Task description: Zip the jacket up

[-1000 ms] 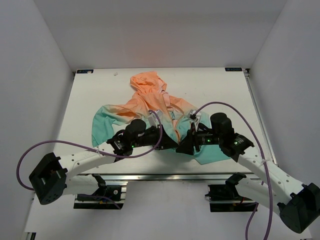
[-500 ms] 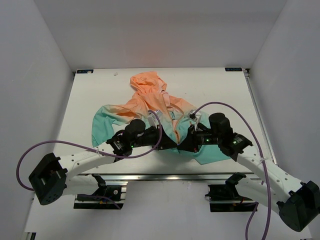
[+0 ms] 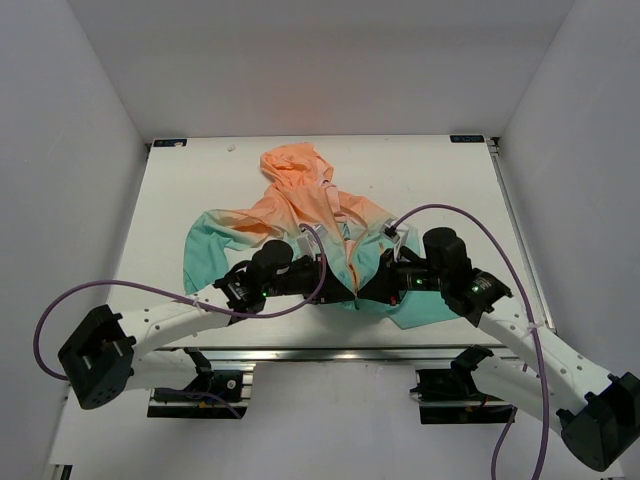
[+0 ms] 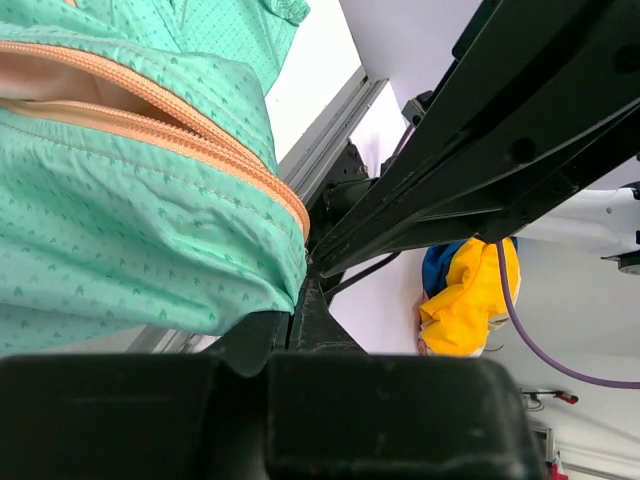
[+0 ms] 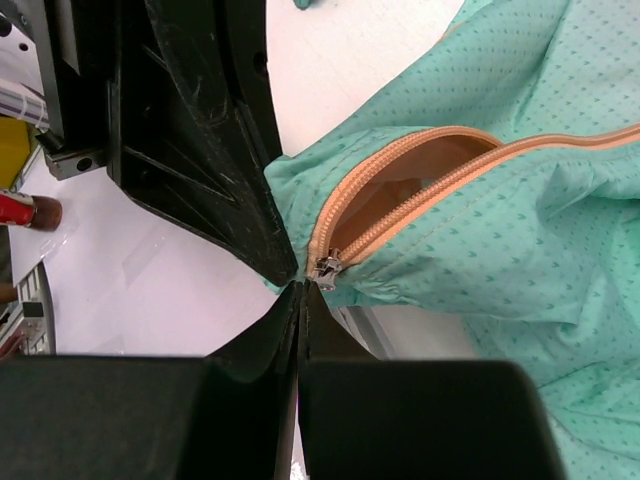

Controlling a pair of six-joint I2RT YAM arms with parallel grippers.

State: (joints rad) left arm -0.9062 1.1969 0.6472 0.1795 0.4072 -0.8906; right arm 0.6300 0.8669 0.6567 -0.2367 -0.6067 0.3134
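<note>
On the white table (image 3: 180,190), between white walls (image 3: 330,60), the jacket (image 3: 300,195) lies spread; the left gripper (image 4: 300,292) pinches its teal hem and the right gripper (image 5: 301,288) is shut at the zipper's slider.

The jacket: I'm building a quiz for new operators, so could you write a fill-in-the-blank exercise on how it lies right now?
1. The jacket lies with its hood toward the ___ edge of the table.
2. The fabric around the slider is ___ in colour.
3. Past the slider, the zipper stands ___.
4. The right pincer, beside the slider, is ___.

Missing words: far; teal; open; shut.
</note>
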